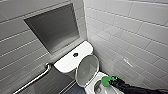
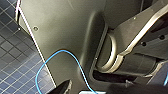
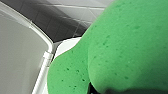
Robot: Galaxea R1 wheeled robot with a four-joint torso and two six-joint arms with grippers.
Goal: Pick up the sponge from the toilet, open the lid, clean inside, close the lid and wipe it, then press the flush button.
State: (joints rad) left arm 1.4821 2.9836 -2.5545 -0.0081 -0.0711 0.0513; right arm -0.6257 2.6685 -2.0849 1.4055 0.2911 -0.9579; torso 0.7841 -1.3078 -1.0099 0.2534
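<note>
Head view, toilet stall. You face white tiled walls [image 1: 130, 30] with a recessed niche [image 1: 53, 27] above the toilet [image 1: 100, 75]. The tank [image 1: 67, 63] stands against the niche wall. The lid [image 1: 87, 68] is raised, leaning back toward the tank, its greyish underside showing. A metal grab bar [image 1: 37, 78] runs along the wall beside the tank. Your right gripper [image 1: 113, 80] reaches in over the bowl's rim; its fingers are closed on the sponge [image 1: 106, 81], which hangs at the rim just in front of the lid. The round flush button [image 1: 75, 54] sits in the tank top.
</note>
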